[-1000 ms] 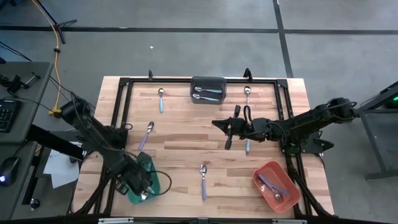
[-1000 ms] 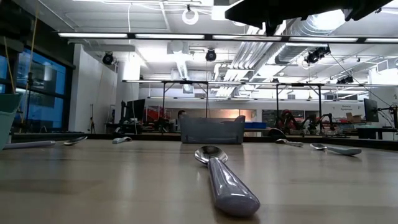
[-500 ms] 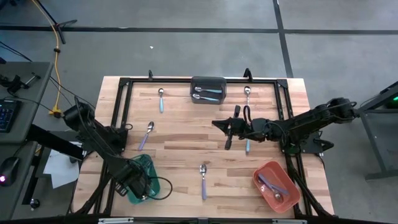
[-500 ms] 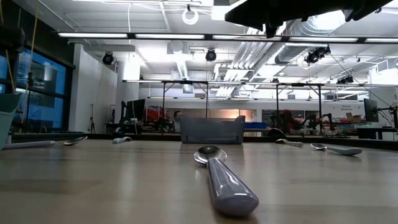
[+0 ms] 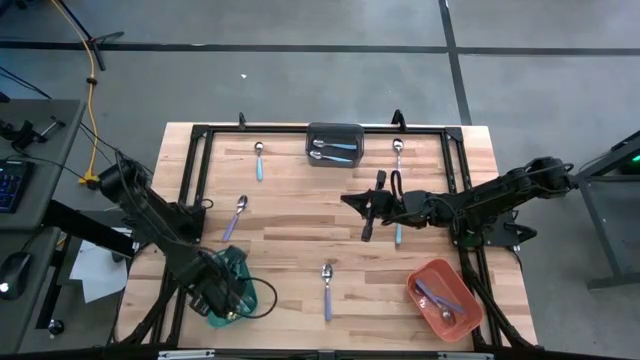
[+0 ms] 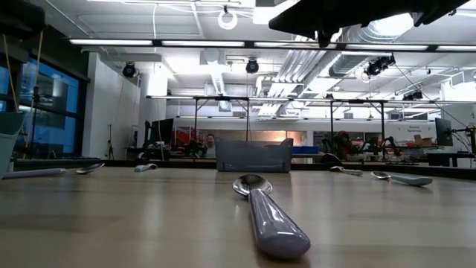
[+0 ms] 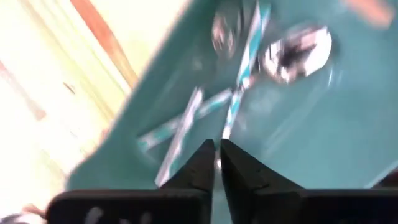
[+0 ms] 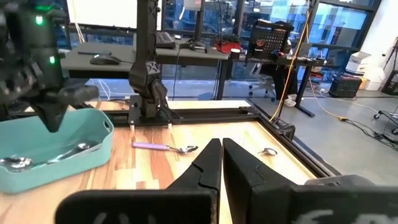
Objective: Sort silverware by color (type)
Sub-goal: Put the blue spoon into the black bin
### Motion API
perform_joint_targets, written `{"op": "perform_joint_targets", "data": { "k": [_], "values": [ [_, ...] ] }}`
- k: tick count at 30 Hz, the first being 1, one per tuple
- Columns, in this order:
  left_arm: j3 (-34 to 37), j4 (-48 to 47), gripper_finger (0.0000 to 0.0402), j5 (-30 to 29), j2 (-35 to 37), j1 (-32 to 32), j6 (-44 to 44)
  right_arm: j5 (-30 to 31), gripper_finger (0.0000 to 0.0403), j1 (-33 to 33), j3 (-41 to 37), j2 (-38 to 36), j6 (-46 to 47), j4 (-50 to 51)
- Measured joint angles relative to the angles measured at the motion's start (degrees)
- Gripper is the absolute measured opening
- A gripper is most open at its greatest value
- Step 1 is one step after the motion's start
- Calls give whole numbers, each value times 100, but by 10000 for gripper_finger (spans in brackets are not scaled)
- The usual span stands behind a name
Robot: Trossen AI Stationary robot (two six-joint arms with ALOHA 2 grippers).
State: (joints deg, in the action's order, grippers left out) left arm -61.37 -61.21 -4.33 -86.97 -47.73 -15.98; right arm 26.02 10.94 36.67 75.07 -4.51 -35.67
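Spoons [image 7: 239, 99] just beyond left gripper [image 7: 217, 163]

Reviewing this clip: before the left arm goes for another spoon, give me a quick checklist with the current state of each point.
1. Left hand shut and holding nothing, over the green bin: ok.
2. Spoons lying inside the green bin: ok.
3. Right hand shut, holding nothing, waiting mid-table: ok.
4. Lavender spoon free on the table near the left arm: ok.
5. Sorting finished: not ok, loose spoons remain, such as the front spoon.
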Motion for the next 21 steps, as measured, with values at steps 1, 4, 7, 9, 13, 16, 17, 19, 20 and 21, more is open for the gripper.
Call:
{"op": "perform_joint_targets", "data": {
  "k": [1,4,7,9,13,16,17,19,20,21],
  "values": [
    [48,156,8,-44,110,40,-48,0,0,6,0,0,0,27],
    [232,565,6,-241,465,212,-176,0,0,11,0,-2,-37,153],
    [569,1361,2,-558,865,457,-31,0,0,11,0,-2,-66,314],
    [927,2169,1,-625,1121,697,151,0,0,11,0,-2,-44,410],
    [1870,4224,0,-511,1521,1280,687,10,0,11,0,-4,253,746],
    [2546,5768,0,-82,1614,1757,951,245,0,11,0,-4,798,1327],
    [2741,6244,0,35,1614,1917,1033,377,0,11,0,-4,986,1579],
    [3102,7092,0,152,1609,2205,1194,692,0,11,0,-4,1405,2078],
    [3272,7517,0,159,1570,2353,1265,865,0,11,0,-4,1619,2328],
    [3432,7961,0,159,1533,2502,1324,1030,0,11,0,-4,1856,2590]
  ]
}}
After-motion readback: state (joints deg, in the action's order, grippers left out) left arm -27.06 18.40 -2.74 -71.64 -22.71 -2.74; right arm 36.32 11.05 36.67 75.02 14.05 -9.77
